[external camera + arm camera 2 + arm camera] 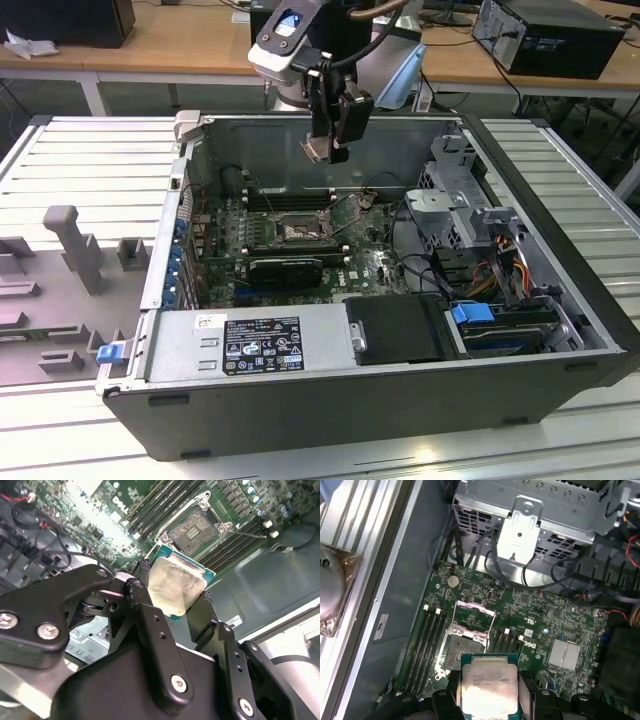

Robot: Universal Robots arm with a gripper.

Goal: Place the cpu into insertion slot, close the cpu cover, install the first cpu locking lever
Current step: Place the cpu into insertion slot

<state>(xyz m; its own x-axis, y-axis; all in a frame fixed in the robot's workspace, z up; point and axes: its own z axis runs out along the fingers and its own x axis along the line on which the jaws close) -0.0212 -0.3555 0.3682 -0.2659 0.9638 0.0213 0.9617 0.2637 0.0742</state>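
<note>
My gripper (322, 150) hangs high over the open computer case and is shut on the cpu (317, 148), a flat square chip with a pale silvery top. In both wrist views the cpu (177, 586) (489, 684) sits clamped by two edges between the black fingers (141, 587). The insertion slot (297, 230) (196, 529) (461, 650) lies well below it on the green motherboard (540, 620), dark and uncovered. The cpu cover (475, 612), a thin metal frame, stands swung open at one edge of the slot.
Long black memory sticks (427, 640) flank the slot. A long black card (285, 268) lies in front of it. A metal drive cage (530, 515) with cables (420, 262) fills the exterior view's right side. Grey fixtures (75, 245) stand on the slatted table.
</note>
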